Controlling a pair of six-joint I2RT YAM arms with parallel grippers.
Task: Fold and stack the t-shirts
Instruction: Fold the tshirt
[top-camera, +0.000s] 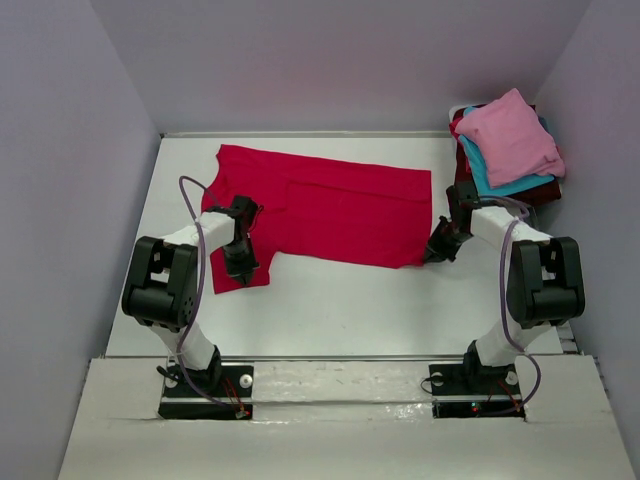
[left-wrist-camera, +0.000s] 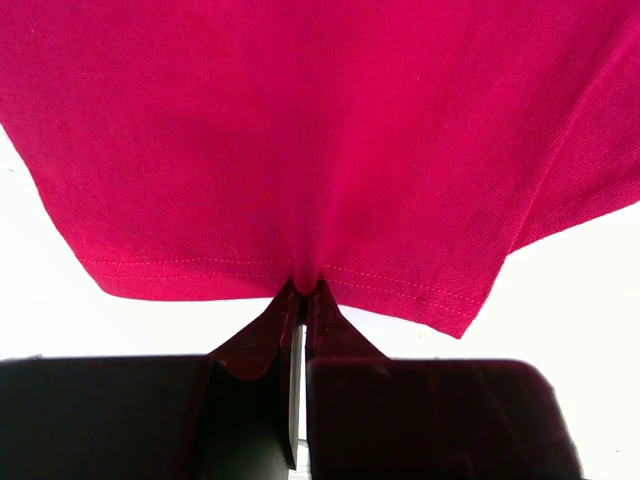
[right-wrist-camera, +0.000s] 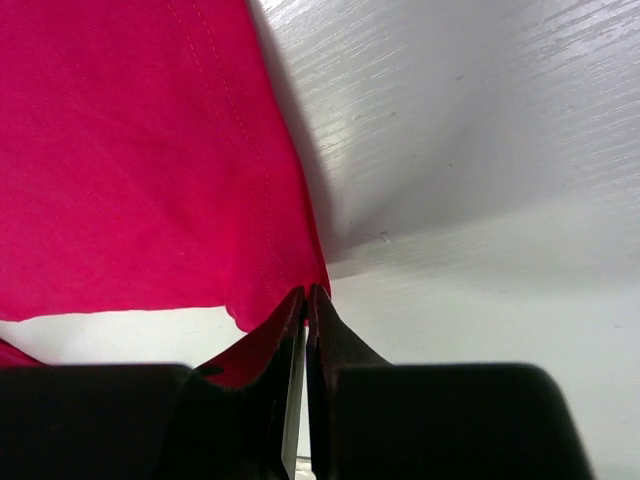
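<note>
The left jaws and right jaws are clamped on the near edge of the red t-shirt (top-camera: 330, 205). The first fold looks ready to start. Next, both should lift evenly and carry that edge far.

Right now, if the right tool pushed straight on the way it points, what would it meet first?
The red t-shirt: the right tool is shut on its corner, so cloth comes first; behind that, probably the table.

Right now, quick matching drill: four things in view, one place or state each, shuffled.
1 red t-shirt
2 pink t-shirt
3 teal t-shirt
4 left pincer

a on top of the stack, far right
b shut on red cloth
c spread on the table
d just beneath the pink one

Pairs: 1-c, 2-a, 3-d, 4-b
</note>
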